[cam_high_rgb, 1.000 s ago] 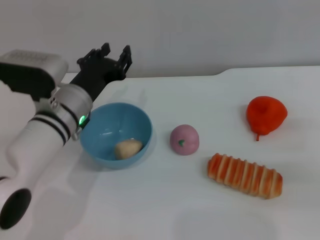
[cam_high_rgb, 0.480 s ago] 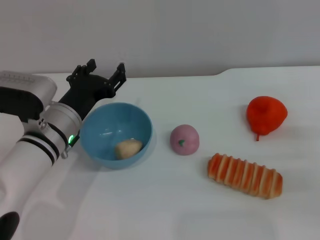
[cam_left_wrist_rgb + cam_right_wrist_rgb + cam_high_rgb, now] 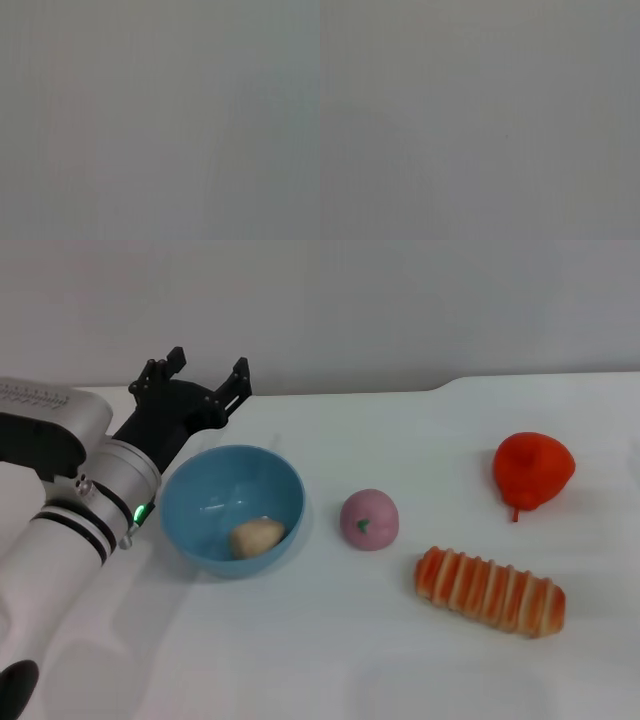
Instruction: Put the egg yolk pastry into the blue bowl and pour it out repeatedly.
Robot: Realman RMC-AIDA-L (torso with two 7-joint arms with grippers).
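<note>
The left hand (image 3: 203, 380) hangs spread wide and empty just behind the smooth light blue plastic bowl (image 3: 190, 502) on the white table (image 3: 330, 660). The small beige egg yolk pastry (image 3: 257, 537) lies inside, so pouring seems next: grip the rim, then tip.

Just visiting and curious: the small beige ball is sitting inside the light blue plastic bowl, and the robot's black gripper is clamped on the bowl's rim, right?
Not quite. In the head view the small beige ball does sit inside the light blue plastic bowl, but the left gripper is open, beyond the rim, touching nothing.
</note>
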